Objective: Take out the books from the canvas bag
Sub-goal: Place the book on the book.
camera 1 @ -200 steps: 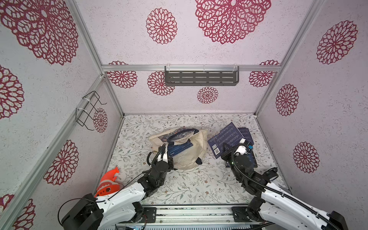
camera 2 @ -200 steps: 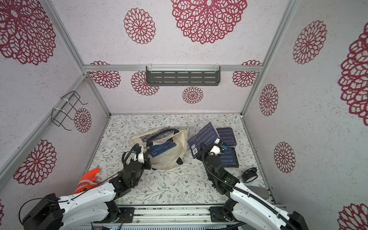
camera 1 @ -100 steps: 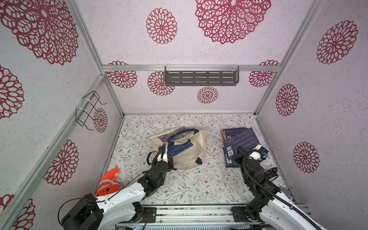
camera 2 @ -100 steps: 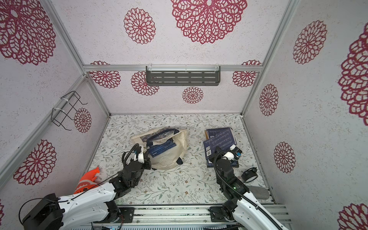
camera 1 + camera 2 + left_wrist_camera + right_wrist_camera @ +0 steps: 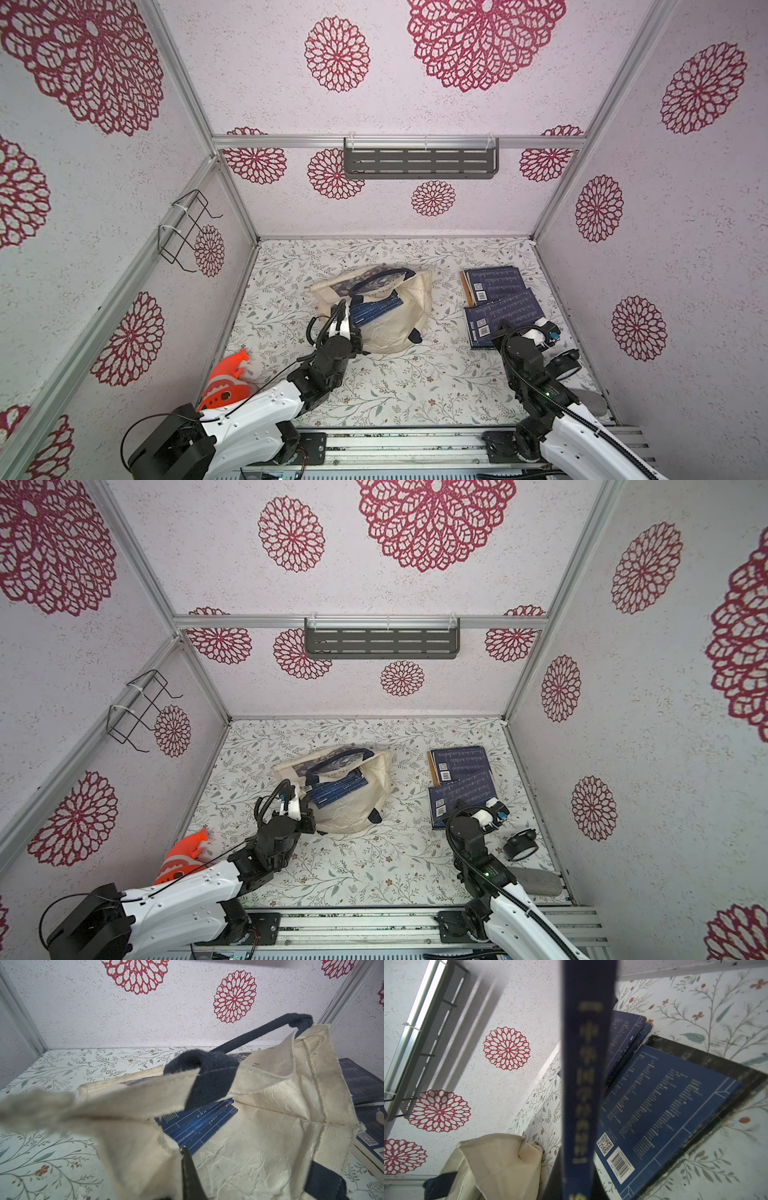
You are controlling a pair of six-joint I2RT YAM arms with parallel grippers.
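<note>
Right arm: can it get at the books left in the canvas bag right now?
Probably not yet: the right claw is shut on a book above the pile. Otherwise the path looks free; the left claw pinches the canvas bag rim, and the books inside lie exposed at its mouth.

Your cream canvas bag [image 5: 401,328] slumped open mid-table, dark blue books [image 5: 374,309] lying inside its mouth, your other books [image 5: 494,282] piled overlapping on its right.

The canvas bag [image 5: 401,328] is cream, its strap handles [image 5: 212,1084] navy. The books [image 5: 505,307] are dark blue with white print and white barcode labels. The surface [image 5: 415,386] carries a pale leaf-and-flower pattern; the walls [image 5: 249,75] show crimson rosettes on speckled white.
</note>
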